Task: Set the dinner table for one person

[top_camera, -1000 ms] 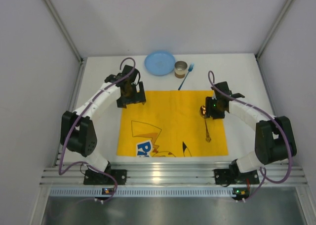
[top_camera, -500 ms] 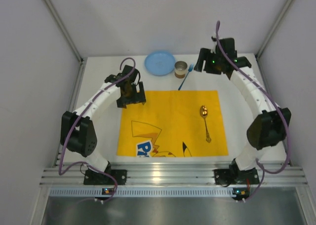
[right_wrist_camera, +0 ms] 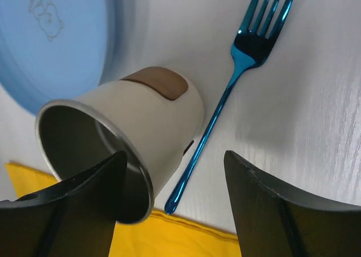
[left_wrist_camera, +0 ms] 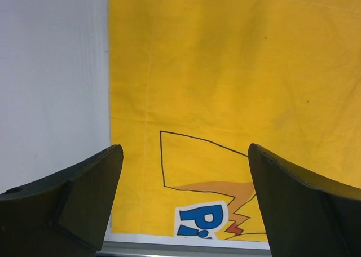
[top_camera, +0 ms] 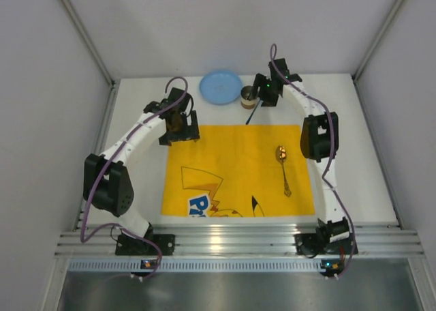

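Right fingers [right_wrist_camera: 276, 212] spread astride cup rim beside fork, far bench [right_wrist_camera: 321, 133], likely lining up a pick | left fingers [left_wrist_camera: 73, 195] spread, idle over placemat [left_wrist_camera: 237, 71] edge

1 ea: plate [top_camera: 220, 87], cup [top_camera: 249, 96], fork [right_wrist_camera: 222, 105], spoon [top_camera: 283, 169], mat [top_camera: 231, 161]
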Robot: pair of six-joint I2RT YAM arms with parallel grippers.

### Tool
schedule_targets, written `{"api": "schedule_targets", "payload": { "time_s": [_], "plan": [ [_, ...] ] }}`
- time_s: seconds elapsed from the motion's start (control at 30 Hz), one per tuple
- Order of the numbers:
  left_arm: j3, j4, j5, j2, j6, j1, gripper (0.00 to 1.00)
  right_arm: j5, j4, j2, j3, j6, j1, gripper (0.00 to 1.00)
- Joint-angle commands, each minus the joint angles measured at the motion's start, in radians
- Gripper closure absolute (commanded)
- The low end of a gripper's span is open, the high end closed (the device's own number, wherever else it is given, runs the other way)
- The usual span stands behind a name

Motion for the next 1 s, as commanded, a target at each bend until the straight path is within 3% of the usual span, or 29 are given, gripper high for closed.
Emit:
{"api": "schedule_targets", "payload": {
  "time_s": [0.0, 0.07, 0.1, 0.13, 0.23, 0.3, 0.53, 0.77, 0.97],
  "plan": [
    [0.029, -0.005, -0.058, -0.025, 0.049, 0.001, 0.02, 0.035, 0.016, -0.009, 0.087, 0.038, 0.002, 0.30],
    [0.035, -0.008, -0.061, -0.016, 0.058, 0.007, 0.02, 0.046, 0.017, 0.008, 0.094, 0.047, 0.003, 0.35],
    [0.038, -0.011, -0.064, -0.011, 0.067, 0.009, 0.02, 0.055, 0.019, 0.012, 0.095, 0.050, 0.003, 0.44],
    [0.049, -0.016, -0.072, -0.004, 0.070, 0.012, 0.02, 0.063, 0.019, 0.012, 0.094, 0.057, 0.007, 0.62],
    [0.055, -0.017, -0.070, 0.007, 0.080, 0.019, 0.02, 0.078, 0.016, 0.008, 0.092, 0.060, 0.007, 0.92],
    [0.055, -0.016, -0.069, 0.013, 0.080, 0.021, 0.02, 0.081, 0.016, -0.017, 0.095, 0.055, 0.003, 0.99],
    [0.055, -0.017, -0.047, 0.030, 0.081, 0.022, 0.02, 0.104, 0.013, -0.211, 0.045, 0.009, -0.015, 1.00],
    [0.035, -0.003, -0.012, 0.025, 0.075, 0.022, 0.02, 0.231, -0.061, -0.565, -0.426, -0.123, -0.026, 1.00],
    [0.015, 0.006, 0.028, 0.015, 0.075, 0.021, 0.02, 0.334, 0.005, -0.730, -0.800, -0.108, -0.026, 1.00]
  ]
}}
